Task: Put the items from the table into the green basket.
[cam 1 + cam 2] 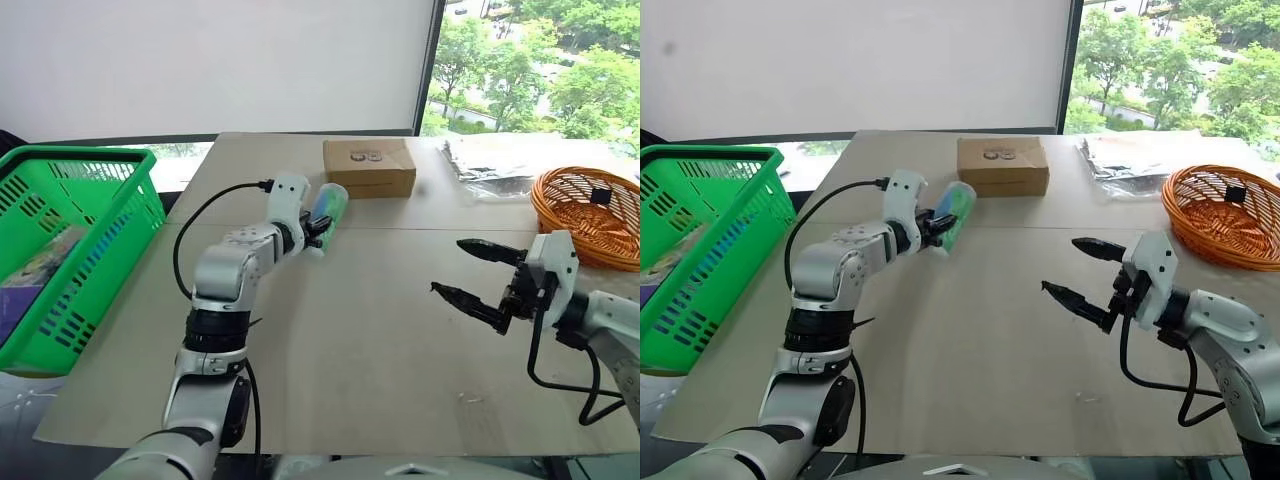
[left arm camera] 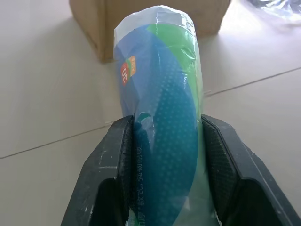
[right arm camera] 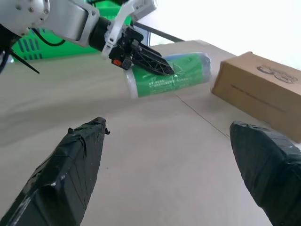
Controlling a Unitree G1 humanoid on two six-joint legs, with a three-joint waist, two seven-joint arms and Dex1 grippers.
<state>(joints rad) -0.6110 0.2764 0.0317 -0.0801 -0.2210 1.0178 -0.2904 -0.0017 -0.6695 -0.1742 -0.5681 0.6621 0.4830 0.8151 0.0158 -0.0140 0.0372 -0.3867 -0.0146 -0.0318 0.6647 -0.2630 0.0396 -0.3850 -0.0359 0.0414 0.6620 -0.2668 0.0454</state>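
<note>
- Left gripper (image 1: 320, 232): jaws clamped on bottle (image 1: 327, 212), above desk (image 1: 380, 340) seam.
- Right gripper (image 1: 465, 272): jaws wide open, empty.
- Basket (image 1: 120, 215) at 9 o'clock.

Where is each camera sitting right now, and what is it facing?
Head, both eyes: look forward and down over the table; both arms, green basket at left.
Left wrist: along the left gripper, shut on the bottle.
Right wrist: between the open right gripper's fingers.
Shared: bottle and box in all.
</note>
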